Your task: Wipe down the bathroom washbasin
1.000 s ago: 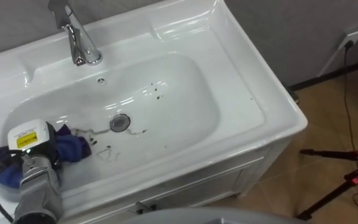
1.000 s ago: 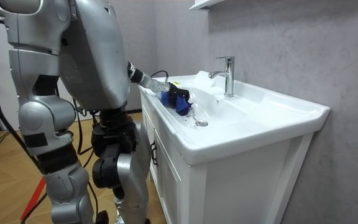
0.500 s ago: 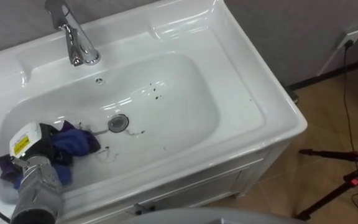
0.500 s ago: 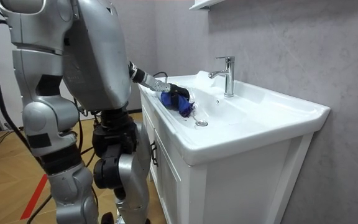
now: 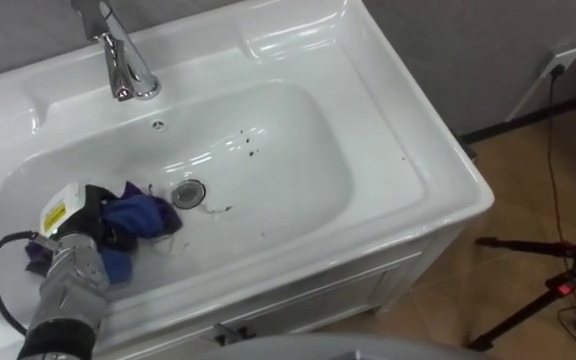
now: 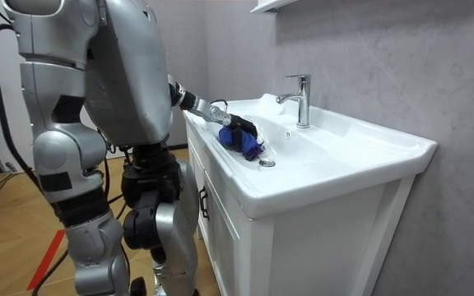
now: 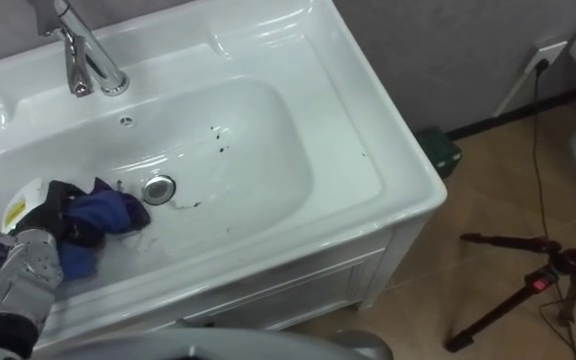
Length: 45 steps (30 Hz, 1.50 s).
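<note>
A white basin on a white cabinet lies below me, with a chrome tap at its back rim and a drain in its floor. My left hand reaches into the bowl from the lower left, its fingers curled round a crumpled blue cloth pressed on the basin floor just left of the drain. Dark specks dot the bowl right of the drain, and thin dark marks lie beside it. In the room view I stand at the basin's front with that hand and cloth in the bowl.
A black tripod stands on the wooden floor to the right of the cabinet. A cable runs up to a wall socket. A small dark box sits on the floor by the wall.
My left hand has slid the blue cloth to the right across the basin floor, from the left side up to the drain.
</note>
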Available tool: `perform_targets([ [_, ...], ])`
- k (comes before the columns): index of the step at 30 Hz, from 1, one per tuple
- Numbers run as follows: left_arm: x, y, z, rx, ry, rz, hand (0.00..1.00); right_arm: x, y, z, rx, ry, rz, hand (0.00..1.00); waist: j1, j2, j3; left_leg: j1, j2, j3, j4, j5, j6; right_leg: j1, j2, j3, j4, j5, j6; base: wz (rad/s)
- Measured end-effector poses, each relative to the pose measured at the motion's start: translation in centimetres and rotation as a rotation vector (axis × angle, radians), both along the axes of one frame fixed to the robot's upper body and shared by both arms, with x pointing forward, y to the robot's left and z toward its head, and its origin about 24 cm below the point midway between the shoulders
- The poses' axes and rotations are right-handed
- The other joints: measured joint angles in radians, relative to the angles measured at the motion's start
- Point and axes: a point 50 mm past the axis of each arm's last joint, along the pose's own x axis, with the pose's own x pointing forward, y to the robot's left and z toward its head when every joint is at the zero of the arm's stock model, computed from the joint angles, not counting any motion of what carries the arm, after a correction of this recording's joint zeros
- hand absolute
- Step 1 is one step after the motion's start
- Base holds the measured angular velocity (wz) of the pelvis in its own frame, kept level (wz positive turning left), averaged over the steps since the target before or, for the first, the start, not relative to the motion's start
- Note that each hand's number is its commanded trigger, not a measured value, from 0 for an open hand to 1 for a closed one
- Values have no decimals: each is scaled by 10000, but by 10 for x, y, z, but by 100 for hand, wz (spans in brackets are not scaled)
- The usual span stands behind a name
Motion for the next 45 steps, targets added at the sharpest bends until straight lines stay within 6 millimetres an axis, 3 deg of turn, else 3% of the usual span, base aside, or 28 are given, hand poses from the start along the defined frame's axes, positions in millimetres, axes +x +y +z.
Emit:
perform_targets([
  [7,14,-26,1,-312,-182,-1002,100,-1,6,-2,258,438,564,0,-124,-43,3,-77,26,382,14,8,15,-233,2,333,36,61,78,-12],
  [14,23,-42,1,-352,-35,-1817,100,5,9,-2,368,406,828,0,-473,-14,22,-249,-8,492,38,12,24,-366,-77,301,83,80,117,0],
  [19,30,-45,4,-288,-63,-1865,100,15,8,-2,312,283,1076,0,-638,-6,28,-359,-12,870,19,94,152,-492,-111,278,88,77,169,8],
  [28,49,-69,12,-400,-37,-2478,100,24,16,-4,452,330,1362,0,-933,-33,52,-516,-39,955,-6,152,241,-654,-174,225,103,124,229,2],
  [31,57,-87,19,-593,-407,-3031,100,27,25,-7,476,401,1525,0,-1193,-76,82,-577,-66,968,-10,157,250,-717,-200,224,108,130,255,0],
  [36,72,-117,27,-834,-725,-4025,100,24,28,-8,517,564,1582,0,-1327,-100,100,-611,-83,1285,-7,157,250,-754,-266,241,97,145,314,-2],
  [45,76,-126,33,-815,-967,-4398,100,27,30,-8,636,527,1499,0,-1454,-144,135,-739,-121,1350,8,140,278,-756,-331,140,30,156,402,6],
])
